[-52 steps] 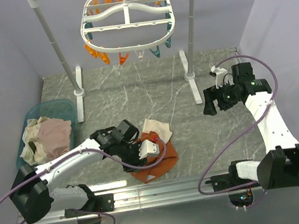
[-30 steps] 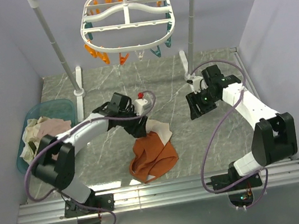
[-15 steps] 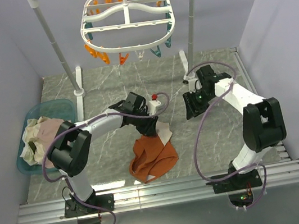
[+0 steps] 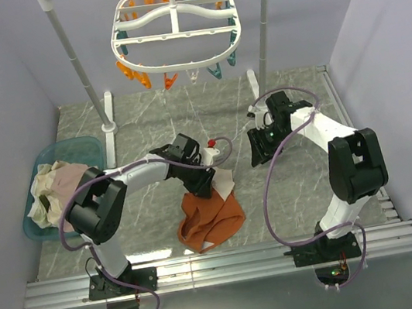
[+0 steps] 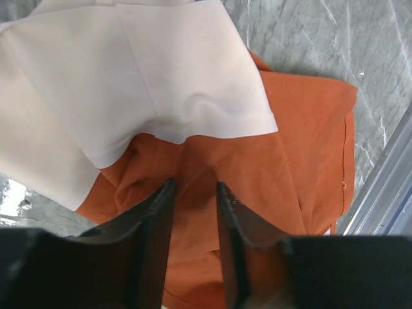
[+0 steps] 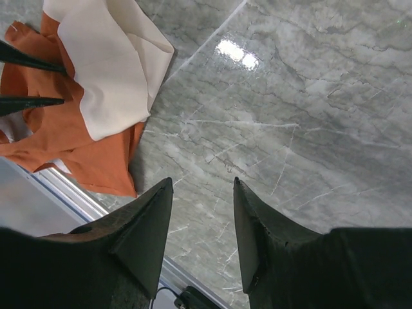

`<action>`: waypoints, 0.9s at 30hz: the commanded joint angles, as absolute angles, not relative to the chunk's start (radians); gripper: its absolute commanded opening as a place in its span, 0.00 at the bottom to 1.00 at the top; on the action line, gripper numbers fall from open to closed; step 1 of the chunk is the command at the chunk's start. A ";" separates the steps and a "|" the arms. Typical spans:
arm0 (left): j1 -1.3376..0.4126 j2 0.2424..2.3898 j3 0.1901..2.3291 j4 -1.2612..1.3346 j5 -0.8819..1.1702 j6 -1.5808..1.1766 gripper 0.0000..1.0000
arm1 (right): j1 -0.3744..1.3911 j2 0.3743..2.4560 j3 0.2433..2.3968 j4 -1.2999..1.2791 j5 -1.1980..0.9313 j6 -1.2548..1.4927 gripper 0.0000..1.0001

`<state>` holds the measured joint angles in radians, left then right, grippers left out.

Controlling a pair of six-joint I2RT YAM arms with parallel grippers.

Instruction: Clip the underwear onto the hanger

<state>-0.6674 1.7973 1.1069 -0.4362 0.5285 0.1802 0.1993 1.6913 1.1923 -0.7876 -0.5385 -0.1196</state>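
The underwear [image 4: 210, 216] lay crumpled on the marble-look table [image 4: 307, 201], near the front rail and well short of the hanger [image 4: 173, 18], which hung high at the back with its orange and teal clothespins [image 4: 130, 74] dangling free. The rust-orange cloth was folded over itself, and the wide beige waistband [image 5: 161, 84] had flopped across its far end.

The left gripper [image 5: 194, 187] hovered right over the orange part, just below the waistband's edge. Its fingers stood a narrow gap apart and, as far as I could tell, pinched nothing. The right gripper [image 6: 203, 183] hung over bare table beside the heap, its fingers partly open and empty.

The thing looked light and quite limp — it would sag and fold the moment it left the table, not hold any shape. I'd have taken it by the waistband: that band seemed the thickest, firmest edge, the least likely to slip from a pinch, and the natural part to offer up to a pin. A hold on each side of the band would keep it stretched flat.
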 commanded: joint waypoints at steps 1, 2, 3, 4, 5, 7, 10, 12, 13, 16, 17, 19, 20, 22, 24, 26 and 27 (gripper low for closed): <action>-0.672 1.741 1.095 -0.442 0.519 0.196 0.39 | 0.207 1.678 1.220 -0.761 -0.555 -0.113 0.50; -0.670 1.740 1.092 -0.440 0.514 0.199 0.41 | 0.207 1.677 1.220 -0.761 -0.557 -0.115 0.50; -0.670 1.741 1.091 -0.440 0.509 0.207 0.41 | 0.206 1.678 1.220 -0.761 -0.557 -0.115 0.50; -0.670 1.737 1.086 -0.439 0.500 0.210 0.41 | 0.207 1.678 1.220 -0.762 -0.560 -0.117 0.50; -0.670 1.735 1.085 -0.440 0.494 0.216 0.38 | 0.207 1.681 1.221 -0.765 -0.561 -0.117 0.50; -0.670 1.721 1.081 -0.445 0.482 0.219 0.38 | 0.209 1.684 1.224 -0.767 -0.563 -0.115 0.50; -0.661 1.672 1.077 -0.465 0.465 0.242 0.39 | 0.210 1.683 1.226 -0.772 -0.566 -0.117 0.50; -0.641 1.646 1.078 -0.485 0.459 0.255 0.40 | 0.210 1.678 1.221 -0.772 -0.566 -0.117 0.50; -0.632 1.622 1.081 -0.508 0.460 0.268 0.40 | 0.210 1.674 1.220 -0.772 -0.566 -0.118 0.50; -0.603 1.585 1.078 -0.546 0.442 0.291 0.41 | 0.212 1.664 1.212 -0.770 -0.568 -0.118 0.50; -0.600 1.582 1.074 -0.552 0.436 0.311 0.42 | 0.210 1.663 1.210 -0.770 -0.569 -0.118 0.50; -0.595 1.586 1.060 -0.560 0.410 0.337 0.45 | 0.212 1.663 1.209 -0.769 -0.569 -0.118 0.50; -0.595 1.592 1.057 -0.569 0.403 0.341 0.46 | 0.212 1.664 1.209 -0.769 -0.569 -0.120 0.50; -0.595 1.621 1.057 -0.578 0.403 0.345 0.48 | 0.212 1.666 1.212 -0.772 -0.569 -0.120 0.50; -0.594 1.649 1.055 -0.569 0.405 0.341 0.49 | 0.212 1.666 1.215 -0.775 -0.568 -0.120 0.51; -0.594 1.667 1.058 -0.560 0.400 0.341 0.49 | 0.212 1.664 1.216 -0.775 -0.568 -0.120 0.51; -0.594 1.686 1.060 -0.554 0.393 0.341 0.49 | 0.212 1.661 1.216 -0.773 -0.566 -0.120 0.51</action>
<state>-0.5922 1.6508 1.0641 -0.5514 0.4118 0.3183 0.2008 1.6909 1.1923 -0.7849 -0.5510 -0.1200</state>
